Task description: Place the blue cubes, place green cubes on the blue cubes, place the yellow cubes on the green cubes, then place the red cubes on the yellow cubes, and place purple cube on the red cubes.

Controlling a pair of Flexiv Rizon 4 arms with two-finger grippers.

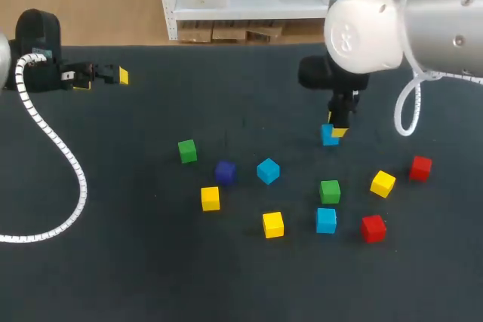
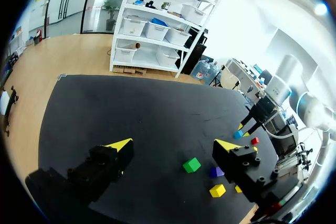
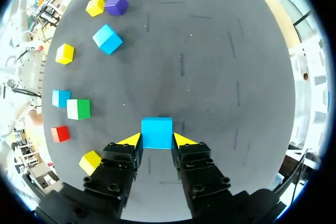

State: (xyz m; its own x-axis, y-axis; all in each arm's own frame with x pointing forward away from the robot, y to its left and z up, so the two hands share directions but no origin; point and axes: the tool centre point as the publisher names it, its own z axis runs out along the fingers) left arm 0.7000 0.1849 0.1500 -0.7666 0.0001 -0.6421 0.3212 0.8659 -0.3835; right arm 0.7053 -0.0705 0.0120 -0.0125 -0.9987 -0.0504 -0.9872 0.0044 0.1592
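— Where is the blue cube (image 3: 156, 129) sitting, and what is the right pincer (image 3: 157, 141) doing?

— The cube is lying squarely between the two yellow tips. Each tip is pressing on an opposite face, so the right pincer is gripping it. In the head view it is sitting far back on the right half of the desk (image 1: 226, 277), apart from the other cubes. I am not managing to tell whether it is resting on the surface or hanging just off it.

— And the left pincer (image 2: 173, 148)?

— It is hanging wide and empty at the far left edge, well apart from every cube.

— So what is the coming move turning on?

— I am reading this as base-laying. The second blue cube (image 1: 268, 170) is lying nearer the robot and leftward of the right pincer. The third blue cube (image 1: 326, 220) is lying straight toward the robot, just beyond a green cube (image 1: 330, 191). The right arm is sitting far closer to all of them.
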